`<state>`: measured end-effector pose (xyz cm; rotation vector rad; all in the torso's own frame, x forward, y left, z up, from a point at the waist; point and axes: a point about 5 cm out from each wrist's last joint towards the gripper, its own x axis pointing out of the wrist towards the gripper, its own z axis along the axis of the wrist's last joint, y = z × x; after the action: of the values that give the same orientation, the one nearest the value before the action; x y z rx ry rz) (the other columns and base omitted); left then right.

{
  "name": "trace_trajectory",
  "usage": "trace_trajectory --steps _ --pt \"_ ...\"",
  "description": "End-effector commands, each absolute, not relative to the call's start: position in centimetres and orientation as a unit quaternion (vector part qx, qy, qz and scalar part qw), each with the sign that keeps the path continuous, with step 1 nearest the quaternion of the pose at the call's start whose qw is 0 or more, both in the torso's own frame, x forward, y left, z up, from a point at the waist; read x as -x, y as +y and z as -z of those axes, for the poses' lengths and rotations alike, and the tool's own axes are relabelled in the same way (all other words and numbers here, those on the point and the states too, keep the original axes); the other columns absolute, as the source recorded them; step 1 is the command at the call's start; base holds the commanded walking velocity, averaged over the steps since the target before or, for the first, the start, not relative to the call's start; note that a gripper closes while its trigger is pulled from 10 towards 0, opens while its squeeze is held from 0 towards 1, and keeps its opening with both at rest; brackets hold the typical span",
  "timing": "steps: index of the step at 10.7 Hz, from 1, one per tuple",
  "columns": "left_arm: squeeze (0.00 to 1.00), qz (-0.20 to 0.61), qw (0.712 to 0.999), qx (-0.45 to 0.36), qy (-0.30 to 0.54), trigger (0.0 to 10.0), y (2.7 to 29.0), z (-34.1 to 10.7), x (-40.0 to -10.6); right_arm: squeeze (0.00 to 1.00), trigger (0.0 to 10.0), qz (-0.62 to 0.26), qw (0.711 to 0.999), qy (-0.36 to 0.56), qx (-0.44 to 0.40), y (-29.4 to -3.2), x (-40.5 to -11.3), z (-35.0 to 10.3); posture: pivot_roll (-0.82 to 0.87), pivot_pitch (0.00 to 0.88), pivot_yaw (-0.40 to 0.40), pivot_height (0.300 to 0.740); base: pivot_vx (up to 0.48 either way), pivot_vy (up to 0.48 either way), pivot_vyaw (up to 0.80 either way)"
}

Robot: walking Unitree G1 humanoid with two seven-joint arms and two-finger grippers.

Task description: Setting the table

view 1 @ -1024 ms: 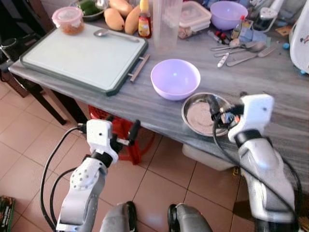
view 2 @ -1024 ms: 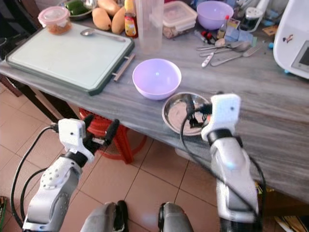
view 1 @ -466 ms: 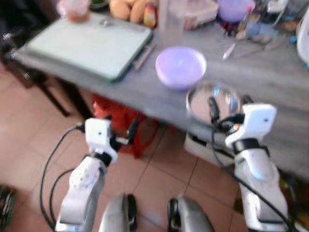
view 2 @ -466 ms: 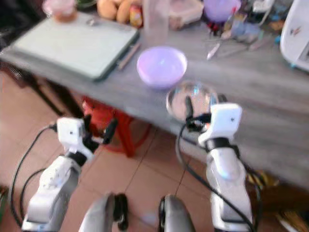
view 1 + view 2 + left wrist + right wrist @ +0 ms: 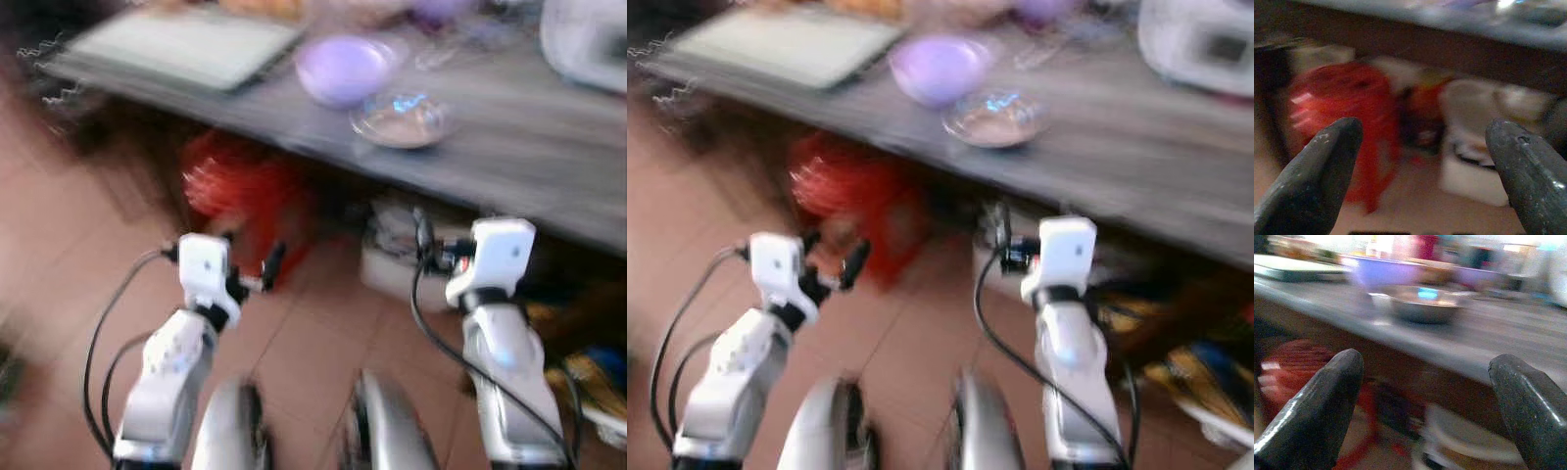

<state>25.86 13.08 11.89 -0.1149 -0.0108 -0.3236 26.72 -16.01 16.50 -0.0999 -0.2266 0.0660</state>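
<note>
Little of the table-setting looks done: the round, shiny steel bowl and the smooth lilac plastic bowl are sitting side by side near the edge of the grey wood-grain table, at twelve o'clock, nothing laid out. The left gripper is hanging below table height and the right gripper is about level with the table top, both with fingers spread wide, gripping nothing. A red stool is blurring at eleven o'clock.

Head cams looked forward and down from above, blurry, desk up at 12 o'clock. Each wrist cam sat low, peering between its claw's fingers toward the desk edge; both caught the red stool underneath.
</note>
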Motion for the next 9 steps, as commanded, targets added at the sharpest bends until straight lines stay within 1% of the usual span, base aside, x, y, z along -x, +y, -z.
trace_trajectory --steps 1,6,7,9 --pt "0.00 0.163 0.984 0.064 0.003 10.0 13.1 -11.5 -25.7 0.00 10.0 -0.034 0.993 -0.105 0.035 -16.3 -26.5 -15.9 -0.03 0.132 0.032 0.641 0.000 0.000 0.00" --pt "0.00 0.180 0.981 0.070 0.016 10.0 12.8 -10.7 -25.3 0.00 10.0 -0.033 0.993 -0.110 0.020 -16.3 -27.8 -16.2 -0.03 0.098 0.040 0.730 0.000 0.000 0.00" --pt "0.00 0.179 0.981 0.073 0.013 10.0 12.7 -10.8 -25.5 0.00 10.0 -0.032 0.993 -0.111 0.018 -16.4 -28.0 -16.3 -0.03 0.097 0.039 0.740 0.000 0.000 0.00" --pt "0.00 0.178 0.981 0.075 0.015 10.0 12.4 -10.6 -25.5 0.00 10.0 -0.032 0.993 -0.110 0.012 -16.5 -28.3 -16.4 -0.04 0.091 0.044 0.740 0.000 0.000 0.00"
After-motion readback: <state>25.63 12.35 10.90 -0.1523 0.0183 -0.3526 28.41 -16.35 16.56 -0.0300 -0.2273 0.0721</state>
